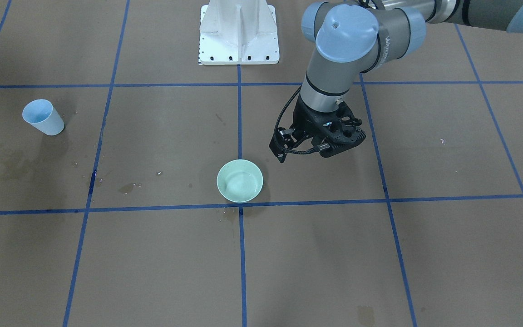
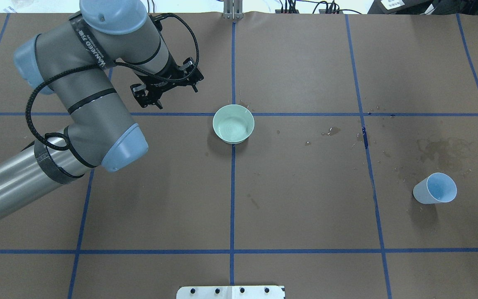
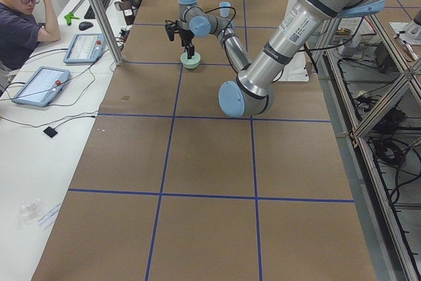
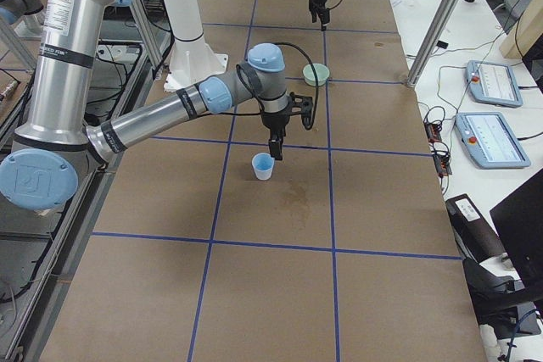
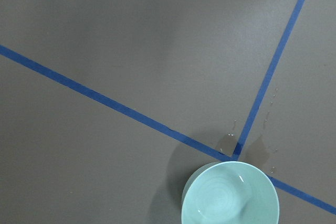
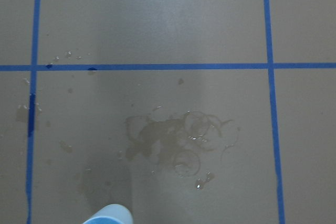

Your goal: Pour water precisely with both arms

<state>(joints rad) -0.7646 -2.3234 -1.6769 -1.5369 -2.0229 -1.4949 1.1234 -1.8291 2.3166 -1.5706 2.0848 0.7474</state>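
the left pincer (image 1: 319, 143) hangs over the table (image 1: 379, 254) near a green bowl (image 1: 219, 180) holding a rippled pool of water (image 1: 241, 183), the right pincer (image 4: 276, 153) hangs close beside an upright blue cup (image 4: 264, 168), and both pincers are wide open.

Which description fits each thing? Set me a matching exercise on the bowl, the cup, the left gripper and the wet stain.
Things:
1. bowl
2. cup
3. left gripper
4. wet stain

Descriptions:
A. black, beside the bowl
B. pale green, wide and low
C. light blue, standing upright
D. dark, irregular patch

Pairs: 1-B, 2-C, 3-A, 4-D
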